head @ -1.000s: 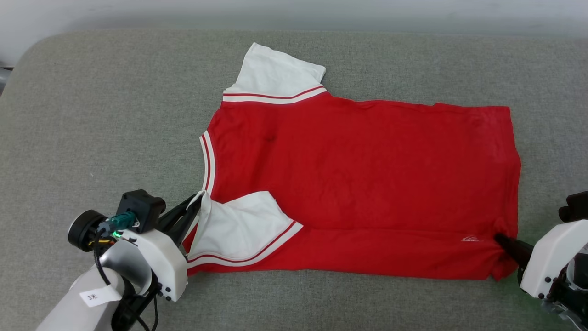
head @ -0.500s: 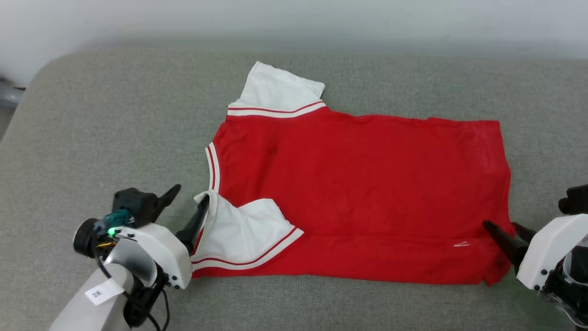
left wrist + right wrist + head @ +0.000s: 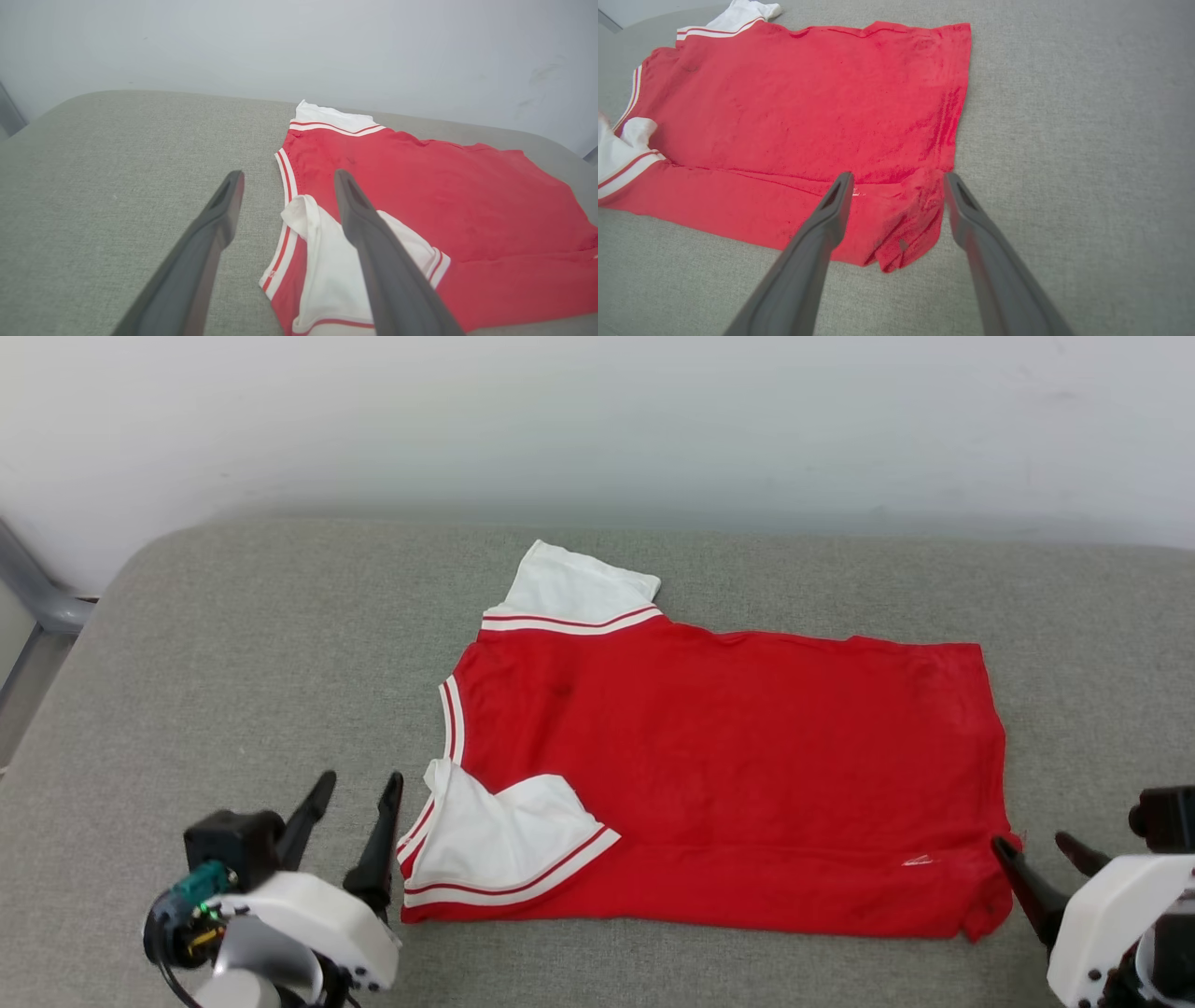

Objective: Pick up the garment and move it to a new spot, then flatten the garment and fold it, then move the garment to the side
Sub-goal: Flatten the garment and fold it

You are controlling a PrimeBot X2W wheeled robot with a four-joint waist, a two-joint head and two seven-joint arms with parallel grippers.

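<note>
Soft, light and limp, the garment (image 3: pixel 728 775) lies spread on the worktop (image 3: pixel 233 644), the left hand (image 3: pixel 362 777) beside its near sleeve and the right hand (image 3: pixel 1030 841) at its near hem corner, both spread apart and empty, so those corners look best to pinch.

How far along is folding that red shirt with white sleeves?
Done: red white-sleeved shirt lies flat on the grey fabric cushion, near side folded over. In hand: nothing; left gripper and right gripper stand open at its near corners. Left: more folds, moving it aside.
</note>
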